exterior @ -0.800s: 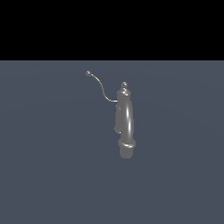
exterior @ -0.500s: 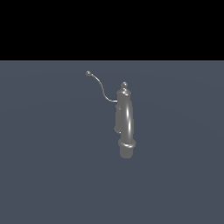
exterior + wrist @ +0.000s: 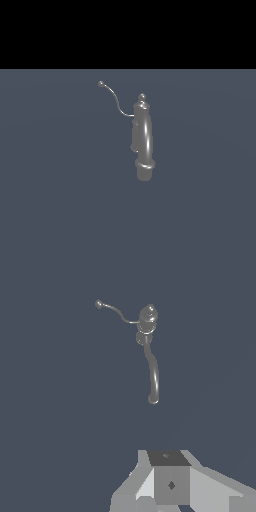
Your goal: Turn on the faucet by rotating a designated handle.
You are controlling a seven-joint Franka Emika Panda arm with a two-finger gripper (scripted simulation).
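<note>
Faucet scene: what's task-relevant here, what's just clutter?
Task-relevant:
- faucet
- handle, thin lever with ball tip
- gripper, well clear of the faucet, nothing held

Clutter:
- no loose objects in either view; only the bare floor

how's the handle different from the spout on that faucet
The handle is a thin wire-like lever; the spout is a thick tube. The handle ends in a small ball tip, the spout in a collared cylindrical end. The handle curves up and out toward the exterior view's left from the faucet body; the spout arches from the top and comes down in front. Both are grey, metallic and untouched.
</note>
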